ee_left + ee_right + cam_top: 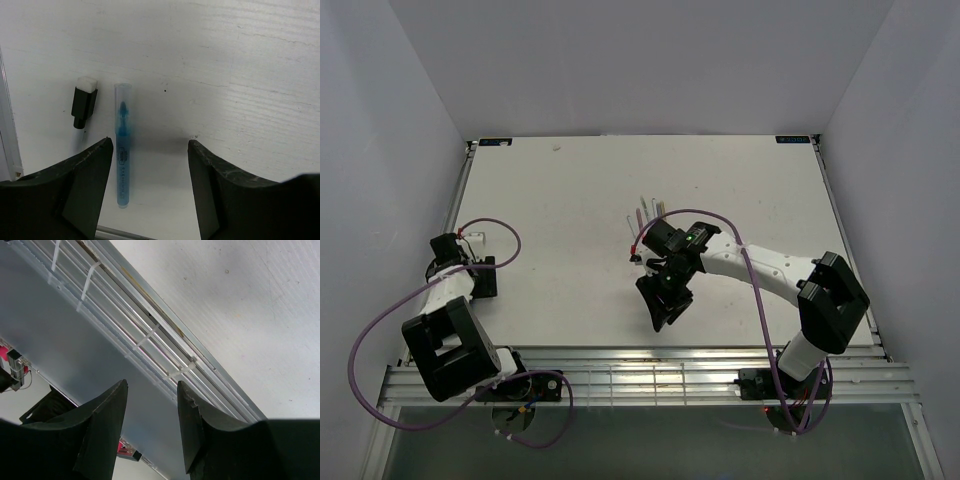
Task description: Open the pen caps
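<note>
My left jaws are standing open and empty over the blue pen (121, 165) lying on the table (240, 75), its clear cap (122, 97) pointing toward the frame's top. I am judging it best to grip the barrel, leaving the cap free for my right jaws, which are also gaping empty. A black-and-white pen (84, 107) and the table's edge (6, 140) are crowding the left, while bare table is stretching away to the right.

Open-jawed and empty on both sides.
Folded tight on the left, elbow drawn back by the base, with the left gripper (150, 150) pointed down and its fingers (80, 185) spread wide around nothing. Stretched forward and inward on the right, wrist bent back toward the bases, with the right gripper (151, 390) angled low, fingers apart, gripping nothing.
</note>
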